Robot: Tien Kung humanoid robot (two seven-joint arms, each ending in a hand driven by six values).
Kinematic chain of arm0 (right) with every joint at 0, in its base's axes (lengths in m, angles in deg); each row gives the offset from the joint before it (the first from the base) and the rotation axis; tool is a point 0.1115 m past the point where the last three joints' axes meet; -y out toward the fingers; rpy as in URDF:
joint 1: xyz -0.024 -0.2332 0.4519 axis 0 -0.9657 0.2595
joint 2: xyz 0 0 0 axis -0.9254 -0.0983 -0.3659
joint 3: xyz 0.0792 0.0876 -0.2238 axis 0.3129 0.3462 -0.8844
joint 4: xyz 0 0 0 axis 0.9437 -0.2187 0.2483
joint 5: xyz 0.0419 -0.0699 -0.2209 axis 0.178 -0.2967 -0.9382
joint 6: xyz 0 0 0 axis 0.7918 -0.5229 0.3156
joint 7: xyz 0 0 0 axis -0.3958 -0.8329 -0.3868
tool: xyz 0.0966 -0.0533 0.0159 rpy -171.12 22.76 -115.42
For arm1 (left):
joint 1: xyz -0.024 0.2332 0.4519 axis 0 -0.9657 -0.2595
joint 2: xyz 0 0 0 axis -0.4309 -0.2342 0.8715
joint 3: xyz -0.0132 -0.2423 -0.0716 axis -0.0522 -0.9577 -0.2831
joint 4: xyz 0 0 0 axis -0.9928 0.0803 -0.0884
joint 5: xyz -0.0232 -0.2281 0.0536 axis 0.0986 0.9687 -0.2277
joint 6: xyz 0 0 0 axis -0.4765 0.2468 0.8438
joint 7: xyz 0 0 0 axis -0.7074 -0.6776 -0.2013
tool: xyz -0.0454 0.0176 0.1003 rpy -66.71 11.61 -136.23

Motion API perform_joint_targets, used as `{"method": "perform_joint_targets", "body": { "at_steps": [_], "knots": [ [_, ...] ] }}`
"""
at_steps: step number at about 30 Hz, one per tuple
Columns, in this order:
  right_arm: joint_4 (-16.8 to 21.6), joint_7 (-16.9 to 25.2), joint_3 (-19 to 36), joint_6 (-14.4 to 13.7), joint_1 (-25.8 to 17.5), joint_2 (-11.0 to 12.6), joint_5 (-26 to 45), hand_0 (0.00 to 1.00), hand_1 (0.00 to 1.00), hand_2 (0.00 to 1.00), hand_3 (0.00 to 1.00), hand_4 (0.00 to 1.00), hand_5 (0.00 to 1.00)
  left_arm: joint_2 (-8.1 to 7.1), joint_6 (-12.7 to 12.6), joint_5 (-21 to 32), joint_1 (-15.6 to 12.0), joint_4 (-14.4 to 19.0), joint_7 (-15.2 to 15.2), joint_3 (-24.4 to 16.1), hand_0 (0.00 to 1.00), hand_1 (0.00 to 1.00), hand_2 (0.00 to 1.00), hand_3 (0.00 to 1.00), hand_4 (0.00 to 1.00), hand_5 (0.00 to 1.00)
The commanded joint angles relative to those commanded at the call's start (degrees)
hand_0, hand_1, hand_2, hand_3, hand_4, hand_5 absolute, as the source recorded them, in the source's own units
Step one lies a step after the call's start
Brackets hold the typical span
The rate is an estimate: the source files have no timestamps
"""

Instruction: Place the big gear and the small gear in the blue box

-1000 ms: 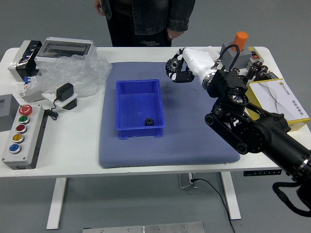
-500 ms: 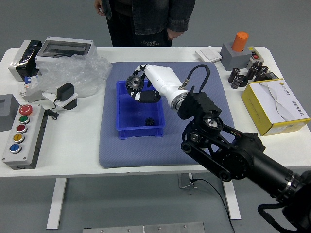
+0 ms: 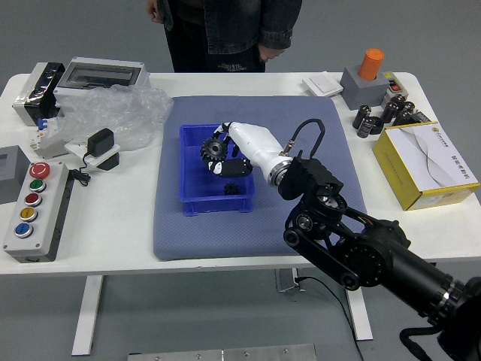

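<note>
My right hand (image 3: 234, 150) reaches in from the right over the blue box (image 3: 216, 205), its fingers closed on the big gear (image 3: 214, 150). The gear, dark and toothed with a round hub, is held above the box's inside. The small gear (image 3: 231, 189), black, lies on the box floor toward the near right corner, partly under the hand. The box rests on the blue-grey mat. My left hand is out of view.
At left are a button panel (image 3: 35, 212) and crumpled clear plastic (image 3: 116, 113). At right stand a yellow box (image 3: 425, 165), black cylinders and an orange cylinder (image 3: 371, 64). Behind the table a person stands with both hands lowered, touching nothing on it.
With the big gear in it, my right hand has travelled left from beyond the box's right side to over it, then slightly nearer and lower. The small gear has stayed put.
</note>
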Motion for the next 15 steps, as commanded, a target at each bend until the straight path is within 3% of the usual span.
{"method": "perform_joint_targets", "body": {
  "at_steps": [2,3,8,9,15],
  "knots": [
    [0.24,-0.23,0.73,0.75,0.02,0.2,0.12,0.643,0.552,0.692,0.859,0.813,0.378,0.03,0.01,-0.01,0.02,0.0,-0.02,-0.04,0.729,0.679,0.699,0.696,0.429,0.015],
    [0.4,-0.35,1.08,1.11,0.03,0.31,0.2,0.707,0.636,0.802,0.958,0.849,0.408,0.04,0.0,0.02,0.01,0.0,-0.02,-0.03,0.729,0.679,0.699,0.695,0.431,0.019],
    [1.57,-0.96,2.81,2.63,0.13,1.0,0.52,0.707,0.636,0.802,0.958,0.849,0.408,0.07,-0.05,0.23,-0.01,0.0,-0.07,0.11,0.729,0.679,0.699,0.695,0.431,0.019],
    [1.87,-1.06,3.14,2.82,0.11,1.15,0.61,0.747,0.688,0.879,0.981,0.877,0.443,0.07,-0.07,0.26,0.0,0.0,-0.08,0.13,0.729,0.679,0.697,0.696,0.433,0.02],
    [5.94,0.26,6.94,2.38,-1.51,3.52,2.46,0.748,0.683,0.864,0.966,0.888,0.468,-0.05,-0.24,0.67,0.13,0.0,-0.27,0.47,0.729,0.679,0.698,0.698,0.434,0.021]
  ]
}}
